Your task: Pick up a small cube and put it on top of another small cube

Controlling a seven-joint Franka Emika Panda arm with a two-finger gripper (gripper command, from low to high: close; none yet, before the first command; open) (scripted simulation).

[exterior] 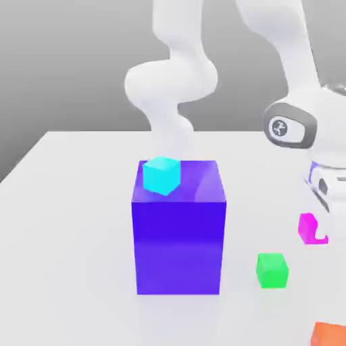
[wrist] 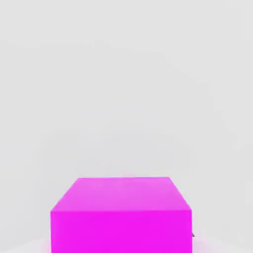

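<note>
Magenta cube [exterior: 309, 228] near right edge of surface [exterior: 74, 203] in exterior view, appearing lifted just off it, under the arm's wrist. Gripper [exterior: 317, 223] clamped on magenta cube, close up in hand view [wrist: 121, 215]. Green cube [exterior: 272, 269] near front of surface, just beside, apart. Big blue block [exterior: 179, 230] mid-surface, cyan cube [exterior: 161, 175] on its top toward the front left. Orange cube [exterior: 331, 334] at front right corner. Likely light, rigid, glossy so maybe slippery; best held on opposite flat sides, centred.

Exterior view: raised, looks down across white table [exterior: 74, 203] toward arm base, mid-range. Hand view: very close above small magenta cube [wrist: 121, 215]. Both views share that cube [exterior: 309, 228].
</note>
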